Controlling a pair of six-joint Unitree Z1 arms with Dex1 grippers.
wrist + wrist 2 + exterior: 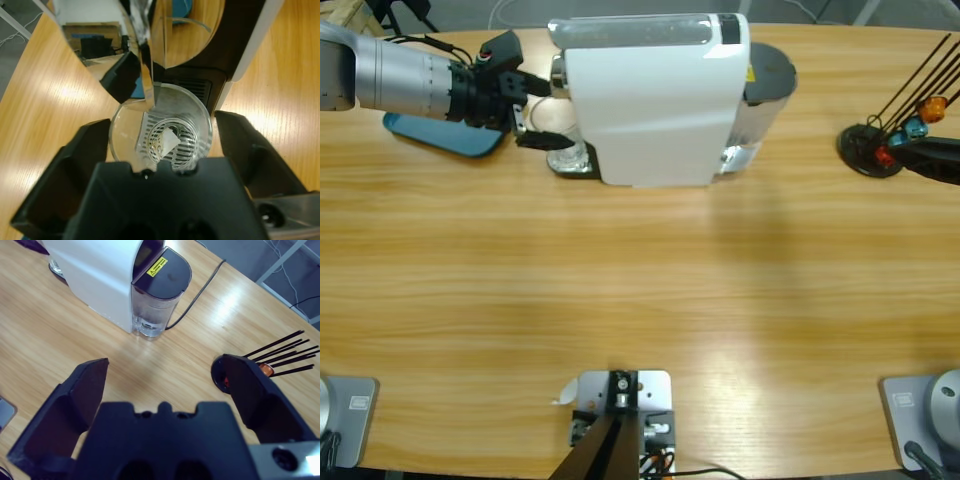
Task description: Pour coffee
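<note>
My left gripper [160, 145] is spread around a clear glass cup [161, 130] on the drip tray of the white coffee machine [655, 100]. My right gripper [165, 385] hangs spread above the wooden surface [75, 335], holding nothing.

the scene is evenly and brightly lit from above. pale glare is seen on the wooden table [650, 330], and a soft shadow is cast beneath the coffee machine [655, 95]. near gripper bodies are blurred.
</note>
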